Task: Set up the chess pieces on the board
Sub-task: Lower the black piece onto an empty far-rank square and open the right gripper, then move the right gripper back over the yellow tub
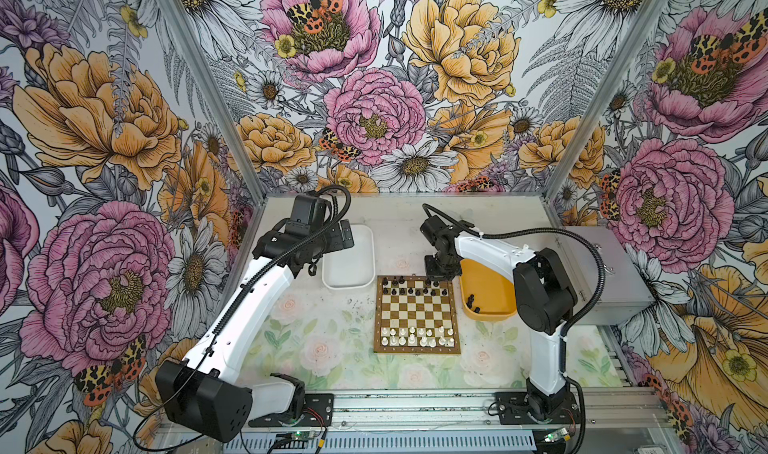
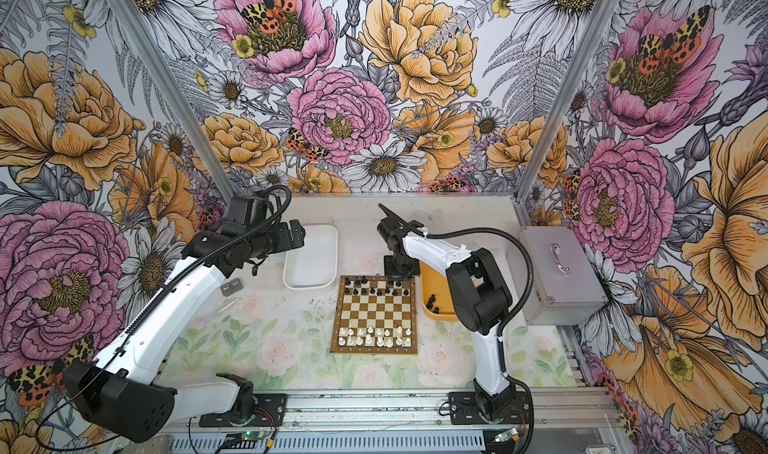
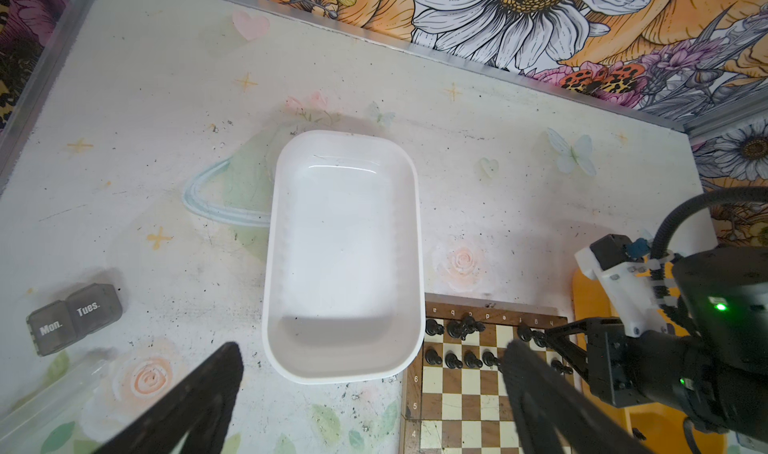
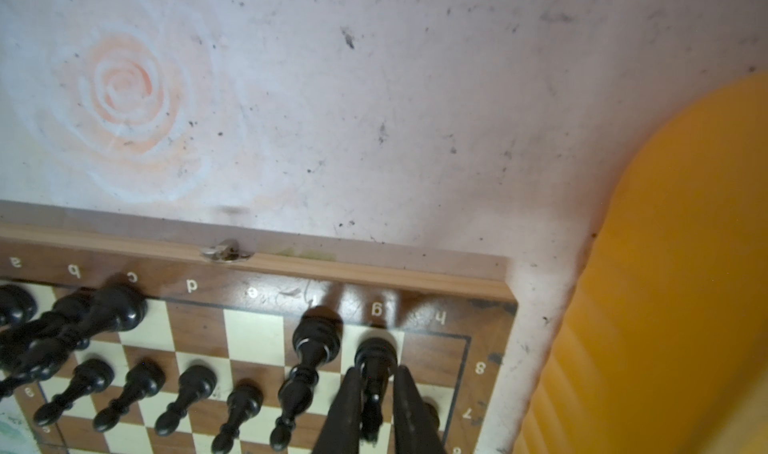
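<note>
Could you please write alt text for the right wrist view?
The two dark fingers of the right tool flank a black chess piece standing on the board's g8 square. More black pieces stand alongside; a yellow tray lies just beyond the board's corner.

Board: varnished brown wood border, pale bare-wood edge strip, small shiny metal clasp. Black chess pieces glossy, smooth; white chess pieces glossy too. White tray smooth shiny plastic. Yellow tray, right of frame, matt plastic, faintly ribbed wall. Surface matt printed sheet, scuffed, dark specks. Pill box translucent grey plastic. Case at right dull grey metal, polished handle.
</note>
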Action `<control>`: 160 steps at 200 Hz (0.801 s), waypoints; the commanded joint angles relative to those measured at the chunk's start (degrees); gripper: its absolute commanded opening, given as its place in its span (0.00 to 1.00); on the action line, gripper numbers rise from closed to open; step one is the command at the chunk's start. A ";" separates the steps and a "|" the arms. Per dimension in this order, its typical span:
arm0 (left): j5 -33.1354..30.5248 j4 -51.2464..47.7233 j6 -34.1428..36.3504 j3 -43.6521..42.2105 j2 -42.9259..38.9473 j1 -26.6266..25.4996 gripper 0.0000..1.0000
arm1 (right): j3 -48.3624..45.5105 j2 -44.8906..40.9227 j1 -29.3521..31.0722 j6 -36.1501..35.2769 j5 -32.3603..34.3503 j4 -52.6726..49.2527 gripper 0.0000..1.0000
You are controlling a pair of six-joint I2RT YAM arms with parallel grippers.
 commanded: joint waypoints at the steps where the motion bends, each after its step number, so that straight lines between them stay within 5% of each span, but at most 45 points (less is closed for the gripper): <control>1: 1.00 0.80 0.86 -0.65 -1.69 0.95 0.99 | 2.49 0.29 0.33 0.13 1.27 0.55 0.19; 160: 3.25 3.37 0.99 6.17 5.78 -0.86 0.99 | 1.46 -15.75 -4.06 2.83 10.26 -4.22 0.42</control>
